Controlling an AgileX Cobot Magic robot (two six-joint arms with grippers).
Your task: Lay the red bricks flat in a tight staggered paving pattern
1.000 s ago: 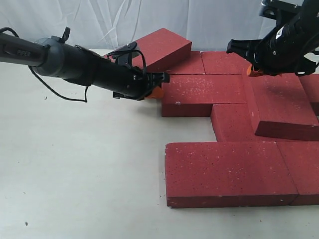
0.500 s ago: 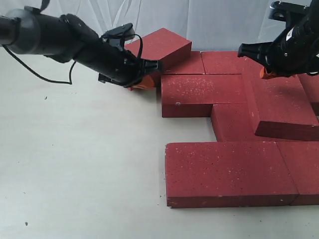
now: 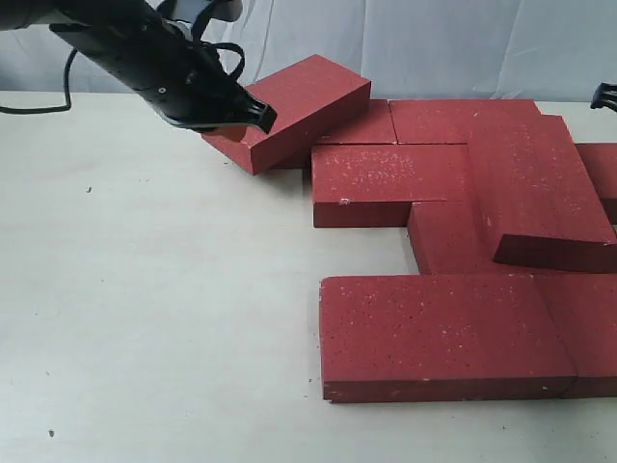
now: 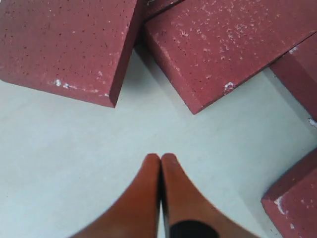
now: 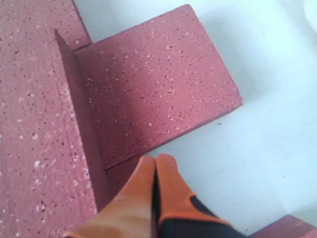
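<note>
Left tool (image 4: pixel 160 164) clenched, tips together, empty, over the surface (image 4: pixel 74 148) beside 2 bricks (image 4: pixel 223 44); right tool (image 5: pixel 155 162) clenched, empty, over bricks.

No legible text, brand or number on red bricks (image 3: pixel 443 333); left arm (image 3: pixel 135 48) casing dark, seemingly unmarked.

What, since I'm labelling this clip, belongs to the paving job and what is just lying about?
Job: the red bricks, including the tilted brick at the back; left gripper and right gripper, jaws shut.
Just there: table; white backdrop.
</note>
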